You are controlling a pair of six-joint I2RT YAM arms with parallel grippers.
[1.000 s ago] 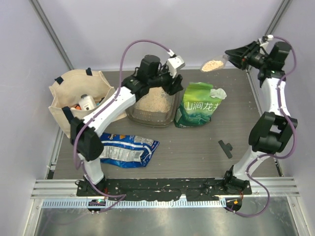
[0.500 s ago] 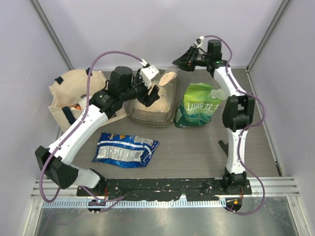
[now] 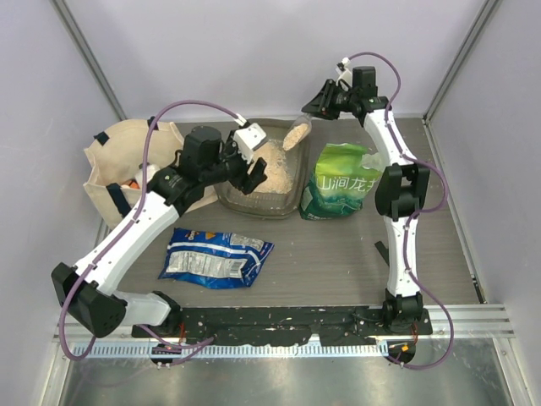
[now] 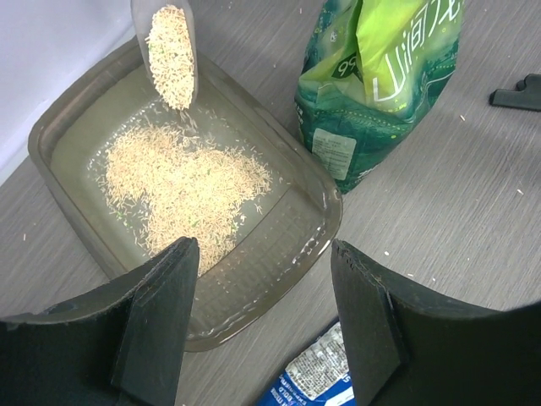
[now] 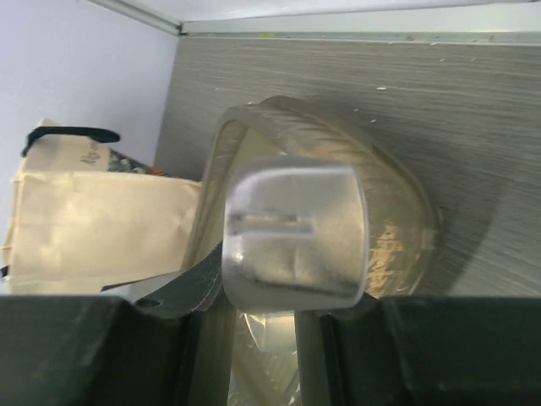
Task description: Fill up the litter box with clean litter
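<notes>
While it stands on the far half of the table (image 3: 338, 271), the litter box (image 4: 326, 213) is seen to be partly filled. A loose heap of clean litter (image 4: 182, 182) is spread across its floor, and bare plastic is left along the sides and the near end.

A clear scoop (image 4: 169, 46) is held above the far end of the box, tipped mouth-down and loaded with granules. A few grains are noted just below its lip. The scoop is clamped by its handle in the right gripper (image 3: 318, 108), which is reached in from the far right.

The left gripper (image 4: 264, 254) is poised above the near end of the box. Its jaws are parted and nothing is held between them.

A green-and-white printed bag (image 3: 342, 182) is stood upright just beside the box on its right. A beige tote bag (image 3: 135, 165) is placed at its left, and whether the two touch cannot be told. A blue crinkly packet (image 3: 215, 256) is laid flat on the table nearer the arm bases. A small black object (image 3: 389, 255) is found well apart on the right.
</notes>
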